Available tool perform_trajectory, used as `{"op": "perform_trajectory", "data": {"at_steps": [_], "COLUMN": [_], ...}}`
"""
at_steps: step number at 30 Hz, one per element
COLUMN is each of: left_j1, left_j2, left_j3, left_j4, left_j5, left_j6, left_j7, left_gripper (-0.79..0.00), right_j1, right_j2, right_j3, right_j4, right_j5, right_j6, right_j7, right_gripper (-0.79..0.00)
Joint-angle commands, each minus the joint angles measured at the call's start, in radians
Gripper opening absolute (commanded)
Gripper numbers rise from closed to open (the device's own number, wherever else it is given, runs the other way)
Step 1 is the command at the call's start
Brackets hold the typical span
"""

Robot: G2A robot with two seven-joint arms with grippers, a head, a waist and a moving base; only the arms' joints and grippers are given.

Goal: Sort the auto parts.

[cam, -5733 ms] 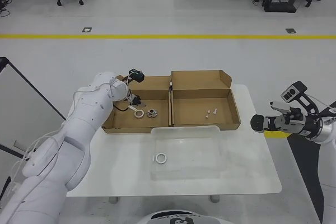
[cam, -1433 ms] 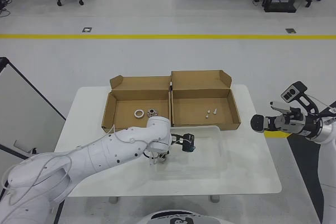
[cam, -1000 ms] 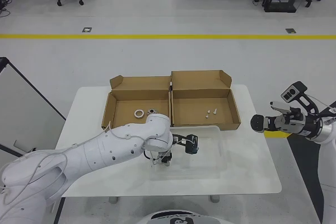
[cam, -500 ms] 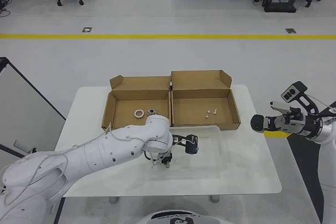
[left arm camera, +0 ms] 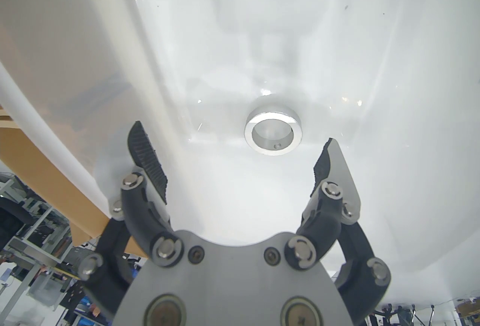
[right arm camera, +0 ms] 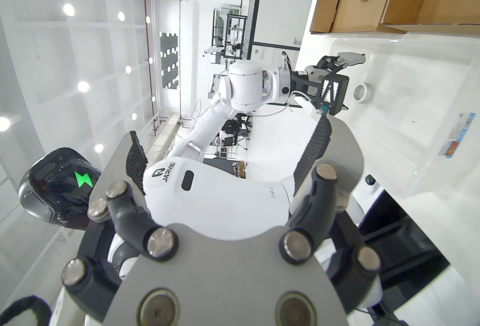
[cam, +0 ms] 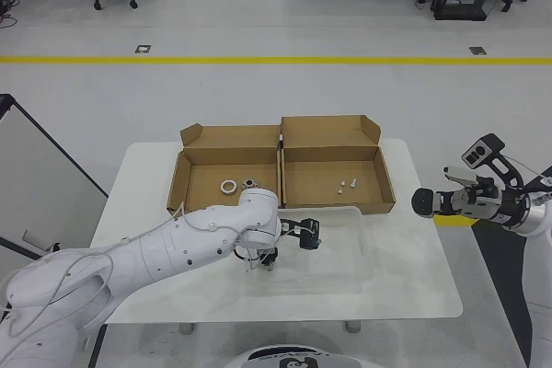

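- Left gripper (left arm camera: pixel 232 139): jaws wide open, empty, low inside the clear bin (cam: pixel 304 211).
- Metal ring (left arm camera: pixel 273 132): flat on the bin floor, just ahead of the jaws, not touching.
- Right gripper (right arm camera: pixel 227 126): open, empty, well apart to the right.

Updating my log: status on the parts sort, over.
Left gripper jaws open by ring in clear bin. Right gripper jaws open, at table edge. Nothing blocking.

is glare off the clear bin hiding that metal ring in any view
Left wrist view: small glints speckle the clear plastic bin, one on the rim of the silver metal ring, yet the ring reads plainly. Right wrist view: no glare on the ring; the bin's rim bows from lens distortion.
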Motion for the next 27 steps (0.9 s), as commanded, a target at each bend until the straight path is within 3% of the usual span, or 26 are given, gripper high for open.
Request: {"op": "perform_trajectory", "data": {"at_steps": [1,10,27], "left_j1": [0.004,0.019,0.039], "left_j2": [-0.003,-0.014,-0.021], "left_j3": [0.0,0.0,0.0], "left_j4": [0.004,0.021,0.039], "left_j5": [0.008,0.045,0.09], "left_j6": [0.001,0.008,0.012], "left_j7": [-0.001,-0.008,-0.012], "left_gripper": [-0.123,-0.292,-0.305], "right_j1": [0.0,0.0,0.0], "right_j2": [0.0,0.0,0.0], "right_j3": [0.0,0.0,0.0], "right_j4": [0.0,0.0,0.0], "right_j5": [0.0,0.0,0.0], "right_j6": [0.0,0.0,0.0], "right_j7": [0.0,0.0,0.0], "right_gripper": [0.0,0.0,0.0]}}
